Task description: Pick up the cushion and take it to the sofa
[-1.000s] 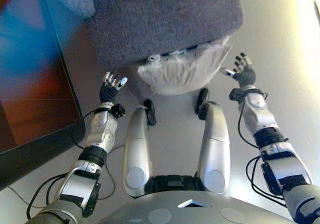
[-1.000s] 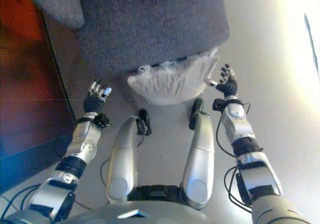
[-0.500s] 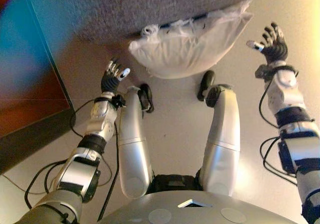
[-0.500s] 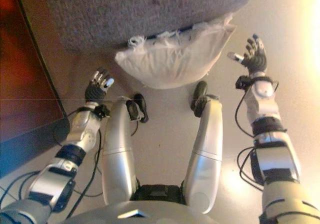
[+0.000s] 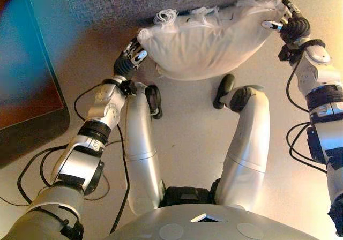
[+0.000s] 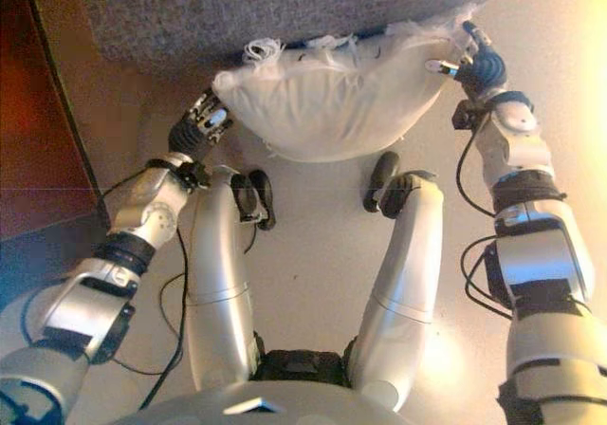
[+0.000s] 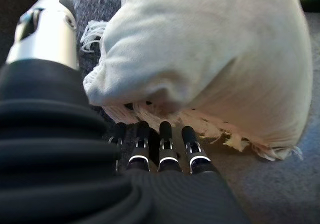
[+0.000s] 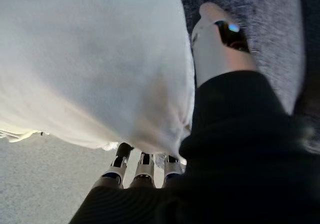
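A white cushion (image 5: 206,42) with fringed ends lies on the floor against the front of the grey sofa (image 5: 134,1). My left hand (image 5: 128,63) is at the cushion's left end. In the left wrist view its straight fingers (image 7: 165,149) reach under the fringe and its thumb (image 7: 47,31) stands beside the cushion (image 7: 210,49). My right hand (image 5: 292,28) is at the cushion's right end. In the right wrist view its straight fingers (image 8: 144,166) lie under the cushion (image 8: 90,59), with the thumb (image 8: 215,44) on the sofa side. Both hands are open and touch the cushion.
A dark-edged reddish panel (image 5: 27,90) stands on the floor at the left, close to my left arm. Pale floor (image 5: 187,127) spreads in front of the sofa and out to the right.
The view has closed in on the sofa. Both hands, held apart from the cushion before, have moved down and forward and now touch its two ends.
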### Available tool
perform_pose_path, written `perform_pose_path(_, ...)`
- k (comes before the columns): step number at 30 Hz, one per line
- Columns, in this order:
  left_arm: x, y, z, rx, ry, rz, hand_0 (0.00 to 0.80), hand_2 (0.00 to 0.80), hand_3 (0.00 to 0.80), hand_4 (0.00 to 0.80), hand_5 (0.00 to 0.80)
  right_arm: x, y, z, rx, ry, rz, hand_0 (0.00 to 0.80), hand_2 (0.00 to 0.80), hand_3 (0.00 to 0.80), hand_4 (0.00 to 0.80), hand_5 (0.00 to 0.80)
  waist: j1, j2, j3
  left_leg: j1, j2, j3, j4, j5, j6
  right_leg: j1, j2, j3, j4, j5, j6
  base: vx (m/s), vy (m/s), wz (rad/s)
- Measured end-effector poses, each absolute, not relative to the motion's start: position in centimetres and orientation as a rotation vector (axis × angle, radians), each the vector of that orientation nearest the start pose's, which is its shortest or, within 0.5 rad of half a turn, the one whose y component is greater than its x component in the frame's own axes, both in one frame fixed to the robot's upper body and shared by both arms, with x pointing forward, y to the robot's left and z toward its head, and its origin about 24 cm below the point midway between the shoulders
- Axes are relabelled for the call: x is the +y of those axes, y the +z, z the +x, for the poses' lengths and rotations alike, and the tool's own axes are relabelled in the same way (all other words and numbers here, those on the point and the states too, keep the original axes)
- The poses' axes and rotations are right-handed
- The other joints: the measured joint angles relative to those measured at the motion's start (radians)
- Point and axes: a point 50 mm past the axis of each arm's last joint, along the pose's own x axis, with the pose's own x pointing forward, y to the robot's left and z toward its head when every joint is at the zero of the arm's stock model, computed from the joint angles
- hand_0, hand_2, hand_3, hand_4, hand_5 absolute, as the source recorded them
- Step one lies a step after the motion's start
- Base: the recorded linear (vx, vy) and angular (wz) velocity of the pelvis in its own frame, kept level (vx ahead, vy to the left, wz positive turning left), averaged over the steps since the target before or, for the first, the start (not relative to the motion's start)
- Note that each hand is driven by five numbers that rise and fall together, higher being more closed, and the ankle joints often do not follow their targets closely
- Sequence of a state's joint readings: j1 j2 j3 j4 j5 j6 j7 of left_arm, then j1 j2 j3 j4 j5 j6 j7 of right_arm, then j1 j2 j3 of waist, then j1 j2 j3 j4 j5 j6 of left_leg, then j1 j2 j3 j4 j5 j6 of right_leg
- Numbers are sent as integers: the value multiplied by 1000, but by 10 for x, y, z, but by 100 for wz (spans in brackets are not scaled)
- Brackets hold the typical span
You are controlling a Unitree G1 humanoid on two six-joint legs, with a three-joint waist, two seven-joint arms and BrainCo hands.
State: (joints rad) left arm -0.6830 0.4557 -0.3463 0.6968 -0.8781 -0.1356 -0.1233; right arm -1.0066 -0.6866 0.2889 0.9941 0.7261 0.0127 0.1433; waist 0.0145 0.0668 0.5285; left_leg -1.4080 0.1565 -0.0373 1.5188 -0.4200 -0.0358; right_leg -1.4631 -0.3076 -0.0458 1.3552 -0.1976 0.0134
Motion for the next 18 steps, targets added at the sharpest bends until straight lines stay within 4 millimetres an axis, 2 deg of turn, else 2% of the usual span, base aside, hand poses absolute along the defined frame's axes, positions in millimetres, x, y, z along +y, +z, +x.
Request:
perform_pose_path(5, 178, 119, 378, -25, -247, -206, 0, 0, 0, 0, 0, -275, 197, 398, -7, -39, 16, 0, 0, 0, 0, 0, -1, -3, 0, -39, -1, -2, 38, -5, 2, -38, -10, 10, 45, -12, -1, 19, -20, 7)
perform_pose_path(10, 174, 134, 385, -28, -301, -167, 0, 0, 0, 0, 0, -265, 205, 402, 19, 42, -33, 0, 0, 0, 0, 0, -2, -11, -1, -76, -1, -7, 73, -13, 7, -76, -12, 18, 77, -16, -1, 0, 0, 0)
perform_pose_path(13, 168, 140, 387, -18, -380, -150, 0, 0, 0, 0, 0, -266, 209, 402, 34, 89, -75, 0, 0, 0, 0, 0, -4, -13, -1, -95, -1, -8, 93, -18, 10, -94, -12, 24, 95, -19, 0, 0, 0, 0)
perform_pose_path(14, 167, 139, 386, -9, -400, -157, 169, 169, 169, 169, 169, -267, 209, 401, 41, 100, -79, 0, 0, 0, 0, 0, -6, -13, -1, -96, 0, -8, 99, -20, 10, -95, -12, 26, 103, -22, 2, 11, -3, 7)
perform_pose_path(15, 167, 139, 386, 0, -419, -155, 248, 248, 248, 248, 248, -267, 208, 401, 52, 111, -89, 0, 0, 0, 0, 0, -9, -13, -1, -97, 0, -8, 105, -22, 10, -95, -13, 30, 111, -28, 5, 11, 2, 13)
perform_pose_path(17, 169, 137, 385, 27, -444, -131, 800, 800, 800, 800, 800, -266, 206, 401, 71, 129, -114, 0, 0, 0, 0, 0, -25, -14, -1, -100, 5, -6, 111, -22, 10, -95, -12, 36, 124, -38, 10, 13, 4, 16)
perform_pose_path(18, 170, 135, 385, 46, -450, -115, 800, 800, 800, 800, 800, -266, 205, 400, 79, 136, -129, 562, 562, 562, 562, 562, -26, -14, -1, -101, 12, -4, 119, -24, 12, -95, -12, 38, 133, -42, 10, 10, 0, 8)
